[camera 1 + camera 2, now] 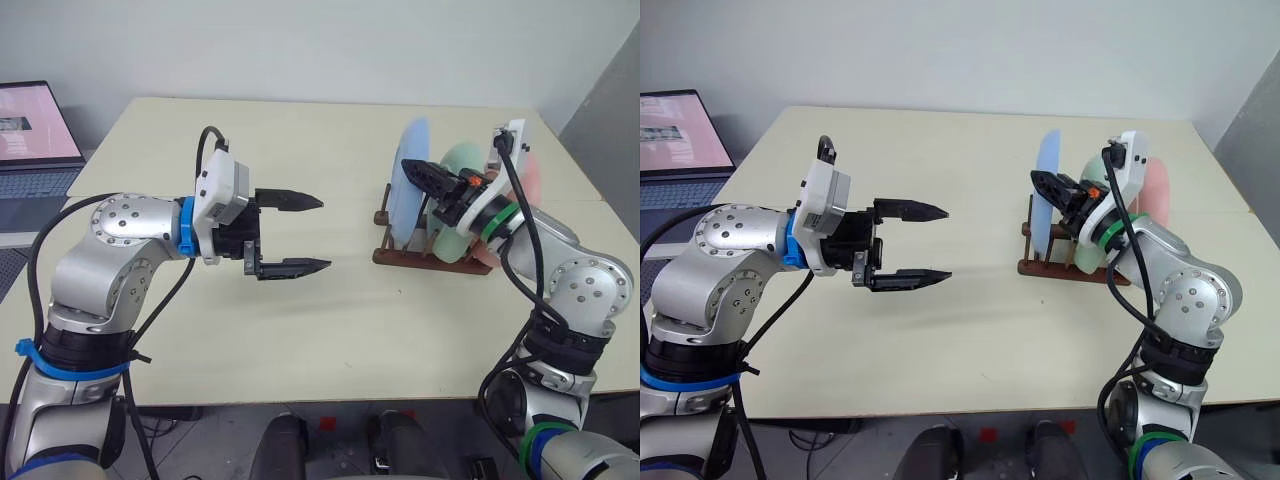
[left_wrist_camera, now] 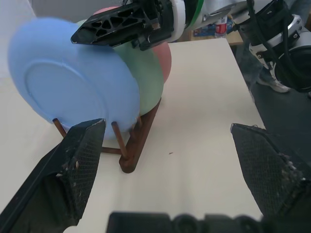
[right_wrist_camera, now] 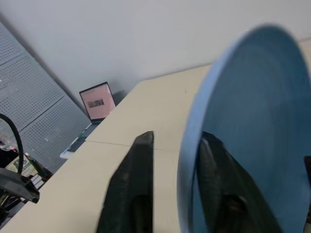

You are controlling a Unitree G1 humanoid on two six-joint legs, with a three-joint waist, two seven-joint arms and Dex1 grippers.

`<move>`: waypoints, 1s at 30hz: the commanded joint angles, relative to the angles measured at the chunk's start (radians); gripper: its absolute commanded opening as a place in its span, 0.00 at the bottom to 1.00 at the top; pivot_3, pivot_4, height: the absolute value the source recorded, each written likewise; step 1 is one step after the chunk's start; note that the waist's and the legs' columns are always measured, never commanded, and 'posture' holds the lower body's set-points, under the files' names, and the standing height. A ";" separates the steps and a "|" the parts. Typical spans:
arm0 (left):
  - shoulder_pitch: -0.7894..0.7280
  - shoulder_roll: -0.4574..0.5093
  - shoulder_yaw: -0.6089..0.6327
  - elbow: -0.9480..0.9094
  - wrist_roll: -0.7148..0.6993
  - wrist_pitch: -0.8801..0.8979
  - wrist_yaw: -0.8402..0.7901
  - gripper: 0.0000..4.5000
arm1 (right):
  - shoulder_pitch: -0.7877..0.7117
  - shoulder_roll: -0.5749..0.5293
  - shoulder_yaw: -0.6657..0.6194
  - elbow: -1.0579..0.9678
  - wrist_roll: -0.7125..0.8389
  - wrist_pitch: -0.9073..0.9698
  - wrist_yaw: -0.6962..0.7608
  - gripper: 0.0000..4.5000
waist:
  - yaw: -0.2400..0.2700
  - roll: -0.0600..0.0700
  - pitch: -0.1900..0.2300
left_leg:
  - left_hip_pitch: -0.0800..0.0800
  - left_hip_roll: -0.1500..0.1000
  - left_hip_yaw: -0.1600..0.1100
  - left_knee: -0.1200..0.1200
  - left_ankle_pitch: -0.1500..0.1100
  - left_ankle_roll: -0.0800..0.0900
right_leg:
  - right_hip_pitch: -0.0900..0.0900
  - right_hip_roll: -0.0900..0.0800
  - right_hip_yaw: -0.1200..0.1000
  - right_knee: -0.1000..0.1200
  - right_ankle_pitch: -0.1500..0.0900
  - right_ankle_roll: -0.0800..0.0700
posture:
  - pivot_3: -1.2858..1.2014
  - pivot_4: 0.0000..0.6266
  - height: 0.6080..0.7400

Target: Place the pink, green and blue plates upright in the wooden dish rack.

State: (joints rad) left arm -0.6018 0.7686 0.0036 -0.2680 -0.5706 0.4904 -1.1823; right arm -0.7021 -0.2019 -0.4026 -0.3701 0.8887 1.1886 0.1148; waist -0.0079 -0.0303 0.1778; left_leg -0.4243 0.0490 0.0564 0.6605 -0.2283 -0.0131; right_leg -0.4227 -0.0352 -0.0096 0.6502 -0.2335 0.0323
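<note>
All 3 plates stand upright in the dark wooden peg rack (image 1: 432, 255). Our right pincer (image 3: 170, 182) straddles the light blue round plate's (image 2: 73, 82) rim, jaws slightly parted, releasing; left pincer (image 1: 295, 234) hangs spread. Next: back out without tipping it.

Both arms consist of silver-grey rounded housings with circular joint caps ringed by small screws. Black cables run along the outside of each arm. The left arm (image 1: 110, 250) carries blue bands and a white wrist block; the right arm (image 1: 570, 270) carries green bands and a white wrist plate. Each tool has two black, tapered fingers with lattice-patterned sides.
</note>
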 commanded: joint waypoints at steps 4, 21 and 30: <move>-0.021 -0.008 0.006 -0.006 0.008 -0.020 0.011 1.00 | -0.057 -0.067 0.030 -0.044 0.014 -0.057 0.004 0.82 | 0.000 0.000 0.000 | -0.001 0.000 0.000 0.000 0.000 0.000 | 0.000 0.000 0.000 -0.001 0.000 0.000 | 0.52 0.24 1.00; 0.139 0.160 0.070 -0.035 0.139 0.006 0.090 1.00 | 0.144 -0.905 0.052 0.010 -0.199 -0.386 0.728 1.00 | 0.006 0.000 0.000 | -0.002 0.000 0.000 -0.001 -0.002 0.003 | 0.000 -0.001 0.000 -0.005 -0.001 0.001 | 0.52 0.24 1.00; 0.326 0.294 0.195 -0.014 0.171 -0.010 0.081 1.00 | 0.565 -1.157 -0.158 0.126 -0.414 -0.608 1.151 1.00 | 0.007 0.001 0.000 | 0.002 0.001 0.001 0.000 -0.002 0.003 | 0.001 -0.002 0.000 -0.003 -0.006 -0.001 | 0.52 0.24 1.00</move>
State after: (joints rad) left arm -0.2773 1.0447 0.1553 -0.2703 -0.4118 0.5017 -1.1025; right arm -0.1540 -1.3350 -0.5035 -0.2539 0.5226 0.6298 1.2037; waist -0.0010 -0.0295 0.1782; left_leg -0.4217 0.0506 0.0572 0.6605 -0.2301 -0.0103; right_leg -0.4214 -0.0379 -0.0094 0.6470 -0.2401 0.0314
